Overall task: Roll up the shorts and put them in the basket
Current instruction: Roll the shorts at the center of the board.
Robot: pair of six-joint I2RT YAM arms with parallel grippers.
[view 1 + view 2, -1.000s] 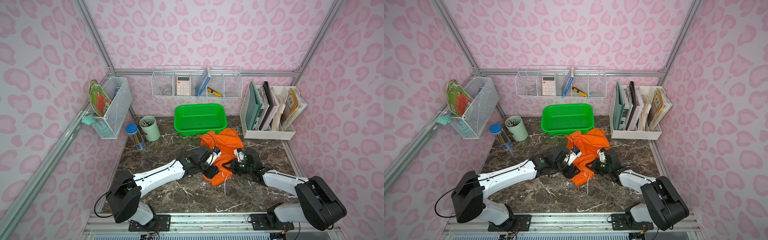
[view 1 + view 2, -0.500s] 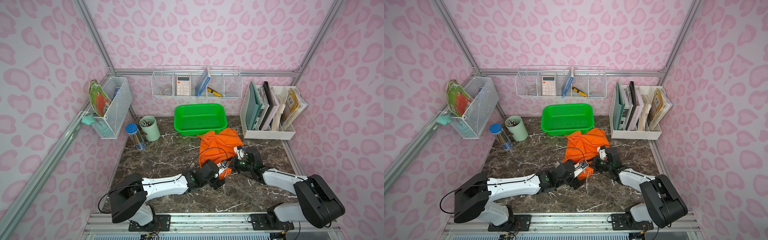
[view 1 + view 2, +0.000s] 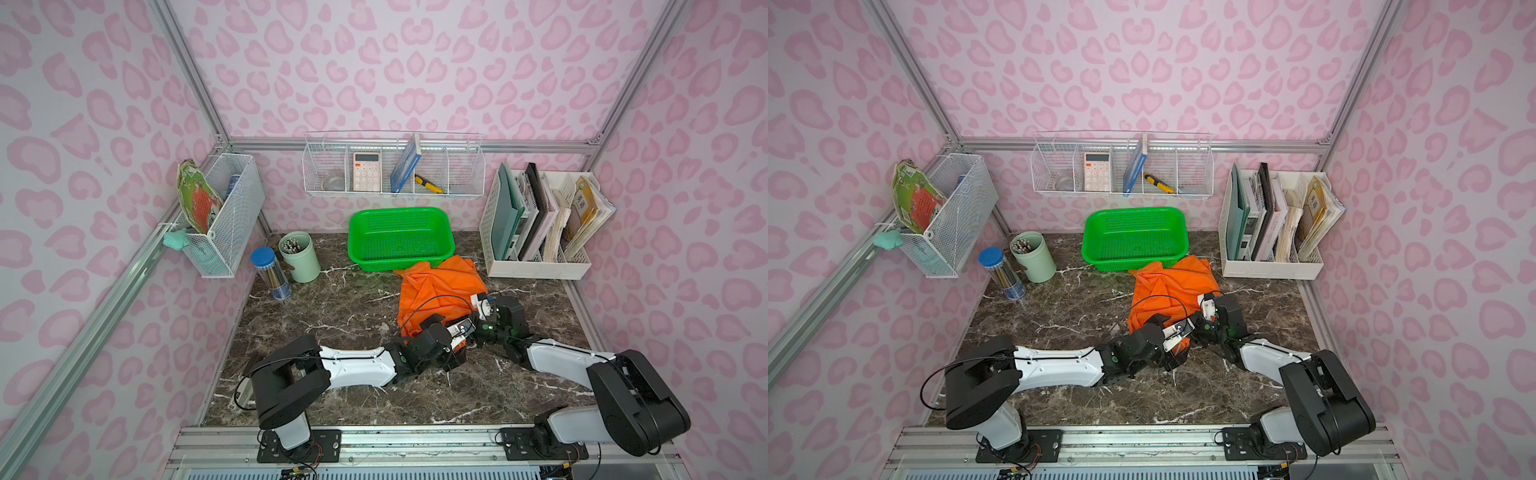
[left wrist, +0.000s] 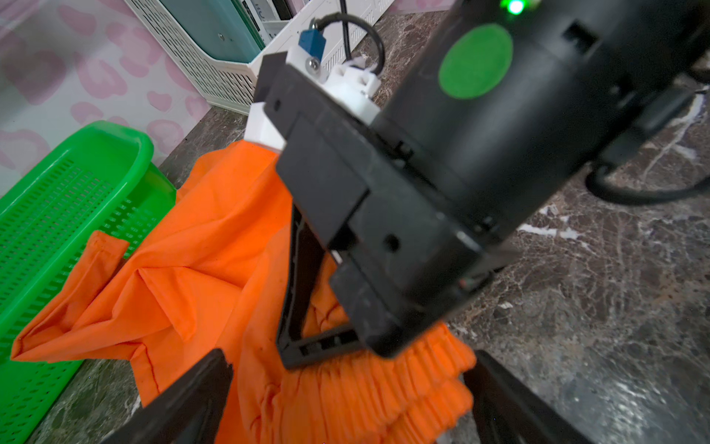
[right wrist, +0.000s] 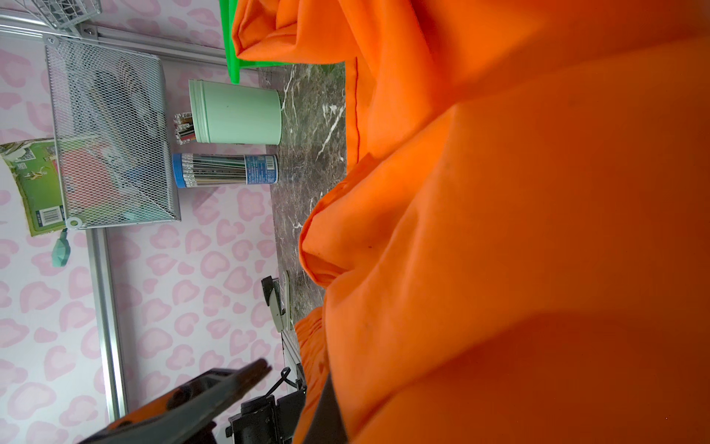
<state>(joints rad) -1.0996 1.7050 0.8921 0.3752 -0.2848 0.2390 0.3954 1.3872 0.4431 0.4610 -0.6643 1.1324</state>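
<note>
Two grippers work the near end of one shorts [image 3: 436,286] heap on the table [image 3: 332,311]: left gripper [image 3: 448,344] spread wide astride the gathered waistband, right gripper [image 3: 468,329] clamped on orange fabric beside it, while the heap's far edge touches one basket [image 3: 399,210].

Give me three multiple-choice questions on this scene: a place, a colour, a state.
1. Where do the shorts lie? A on the marble table against the green basket; B inside that basket; C hanging from the wall.
2. What colour is the pencil tube's lid? A red; B blue; C white.
3. How are the left gripper's fingers? A shut together; B shut on a spoon; C open, astride the waistband.
Key: A, their far fold touches the basket's wall; B, the cap shows blue; C, the waistband lies between spread fingers.
</note>
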